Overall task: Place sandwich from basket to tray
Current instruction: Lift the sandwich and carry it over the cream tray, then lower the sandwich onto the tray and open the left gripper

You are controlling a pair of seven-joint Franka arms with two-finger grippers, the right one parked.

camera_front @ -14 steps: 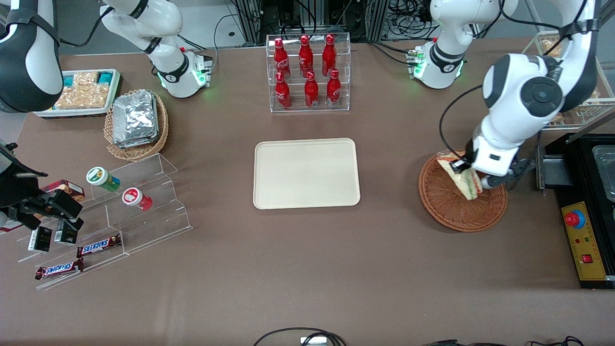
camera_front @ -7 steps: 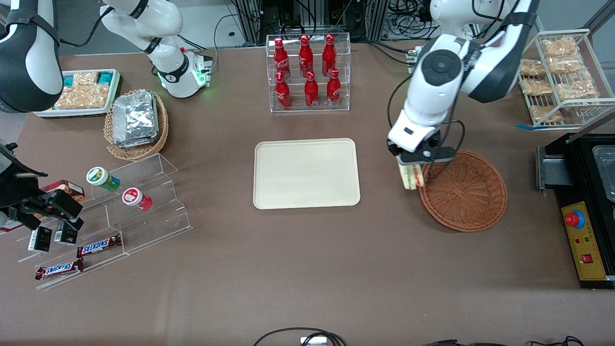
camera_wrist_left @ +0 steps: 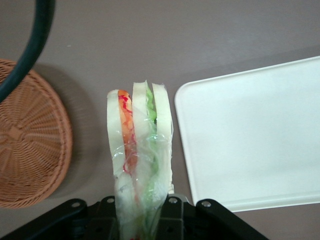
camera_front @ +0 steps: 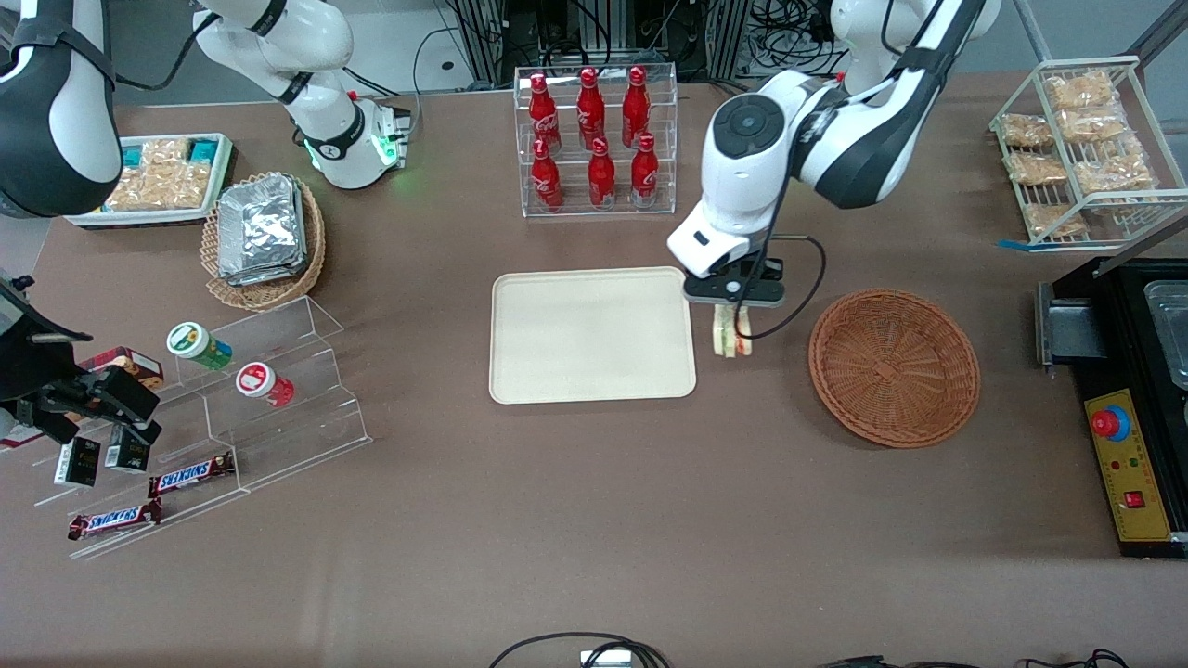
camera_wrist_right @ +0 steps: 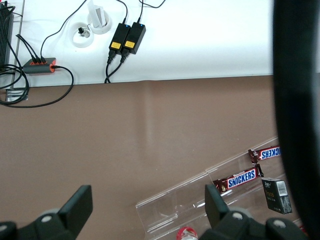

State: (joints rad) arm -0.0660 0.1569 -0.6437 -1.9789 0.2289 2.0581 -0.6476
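Clear-wrapped triangular sandwich [camera_wrist_left: 139, 150], soft and slippery we judge, clenched at 1 end by gripper [camera_front: 733, 311] between cream tray [camera_front: 594, 390] and wicker basket [camera_front: 928, 422].

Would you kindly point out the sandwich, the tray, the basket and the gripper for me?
sandwich [camera_wrist_left: 137, 145]: left wrist view, on its wrapped layers.
tray [camera_front: 520, 390]: front view, on its near rim.
basket [camera_front: 893, 369]: front view, on its woven floor.
gripper [camera_front: 731, 320]: front view, above the table beside the tray.
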